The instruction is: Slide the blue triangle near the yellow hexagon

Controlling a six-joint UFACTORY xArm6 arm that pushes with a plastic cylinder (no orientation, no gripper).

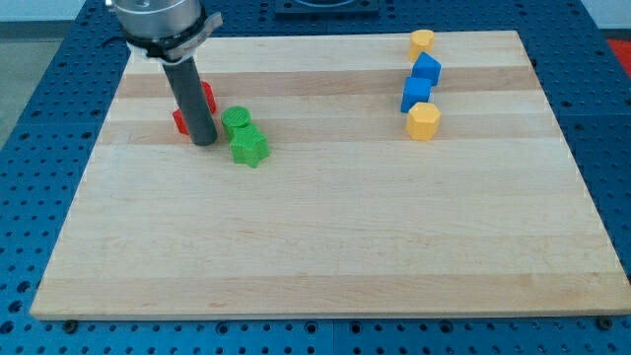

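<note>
My tip rests on the board at the view's upper left, far from the blue blocks. Two blue blocks stand in a column at the upper right: the upper one looks like the triangle, the lower one looks like a cube. The yellow hexagon sits just below the lower blue block, touching or nearly touching it. Another yellow block, its shape unclear, lies at the top of the column near the board's far edge.
A green round block and a green star-like block sit just right of my tip. Two red blocks are partly hidden behind the rod. The wooden board lies on a blue perforated table.
</note>
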